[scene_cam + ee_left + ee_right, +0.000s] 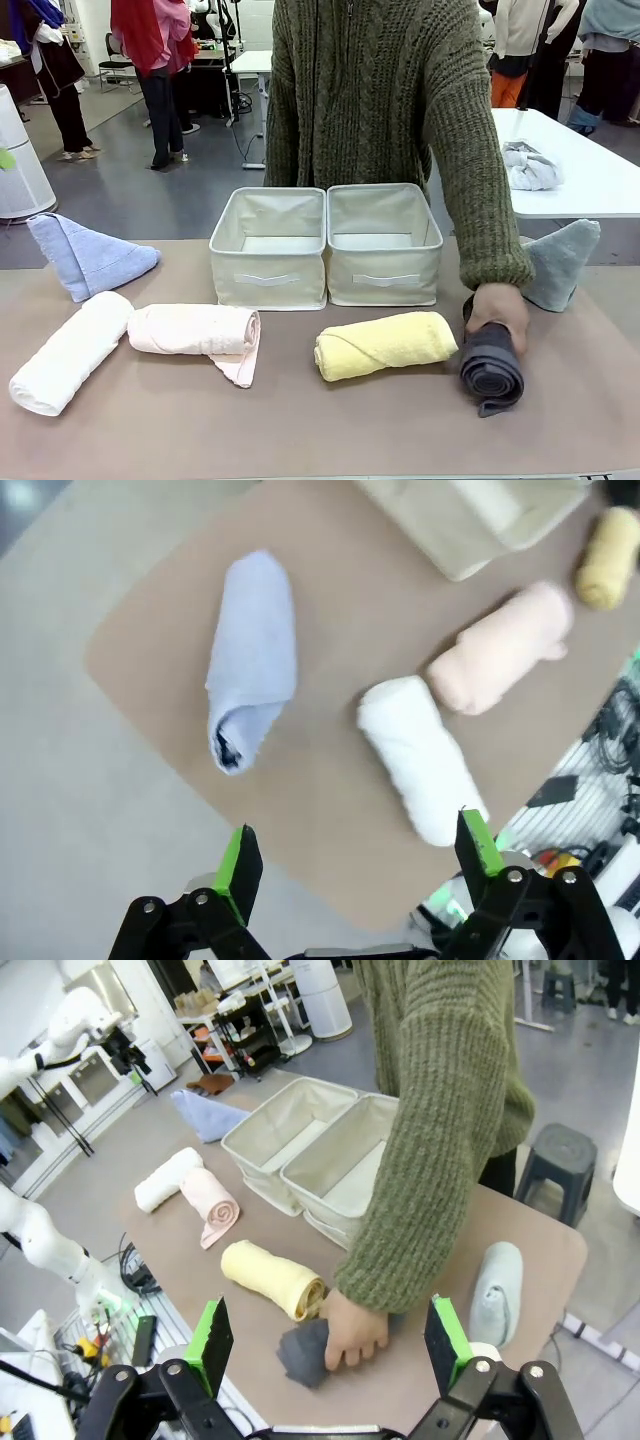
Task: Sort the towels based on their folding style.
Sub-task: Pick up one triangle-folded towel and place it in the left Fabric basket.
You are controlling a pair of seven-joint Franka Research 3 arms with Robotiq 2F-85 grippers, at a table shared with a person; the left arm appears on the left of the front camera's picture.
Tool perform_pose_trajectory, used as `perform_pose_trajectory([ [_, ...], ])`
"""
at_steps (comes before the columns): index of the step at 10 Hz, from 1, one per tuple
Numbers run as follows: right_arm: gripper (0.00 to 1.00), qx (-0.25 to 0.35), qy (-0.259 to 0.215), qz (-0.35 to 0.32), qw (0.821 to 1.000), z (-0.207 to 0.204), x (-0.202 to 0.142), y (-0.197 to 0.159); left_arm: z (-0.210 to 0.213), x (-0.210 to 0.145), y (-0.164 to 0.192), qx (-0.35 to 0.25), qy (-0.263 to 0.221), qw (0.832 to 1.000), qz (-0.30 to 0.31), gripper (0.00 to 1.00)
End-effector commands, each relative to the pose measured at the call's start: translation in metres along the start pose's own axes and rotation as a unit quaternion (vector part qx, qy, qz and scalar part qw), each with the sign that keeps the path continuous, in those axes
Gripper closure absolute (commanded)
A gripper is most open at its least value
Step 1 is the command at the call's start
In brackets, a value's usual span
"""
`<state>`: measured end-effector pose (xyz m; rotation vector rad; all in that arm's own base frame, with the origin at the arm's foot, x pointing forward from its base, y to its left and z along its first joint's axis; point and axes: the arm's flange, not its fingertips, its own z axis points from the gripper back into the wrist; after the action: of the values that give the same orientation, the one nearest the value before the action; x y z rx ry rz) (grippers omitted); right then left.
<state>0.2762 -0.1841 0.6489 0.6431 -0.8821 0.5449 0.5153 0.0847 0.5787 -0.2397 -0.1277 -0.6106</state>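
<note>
We record even, bright overhead light casting only faint soft shadows under the towels (385, 345) on the table (300, 430), the front view sharp, the left wrist view smeared throughout, both wrist views bowed at their edges.

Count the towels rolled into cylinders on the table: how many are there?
4. The white roll lies front left, the pink roll beside it, the yellow roll before the right bin, the dark grey roll under the person's hand. None appears hidden.
</note>
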Motion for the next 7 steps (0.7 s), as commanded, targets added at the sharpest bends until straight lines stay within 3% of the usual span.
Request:
perform_pose_trajectory([
  [1, 0.0, 0.005, 0.001, 0.001, 1.0, -0.001, 0.002, 0.0, -0.028, 0.046, 0.029, -0.001, 0.154, 0.987, 0.054, 0.0],
  [4, 0.0, 0.005, 0.001, 0.001, 1.0, -0.001, 0.002, 0.0, -0.067, 0.054, 0.057, -0.004, 0.21, 0.975, 0.075, 0.0],
  [7, 0.0, 0.005, 0.001, 0.001, 1.0, -0.001, 0.002, 0.0, -0.064, 0.044, 0.057, -0.039, 0.193, 0.979, 0.045, 0.0],
])
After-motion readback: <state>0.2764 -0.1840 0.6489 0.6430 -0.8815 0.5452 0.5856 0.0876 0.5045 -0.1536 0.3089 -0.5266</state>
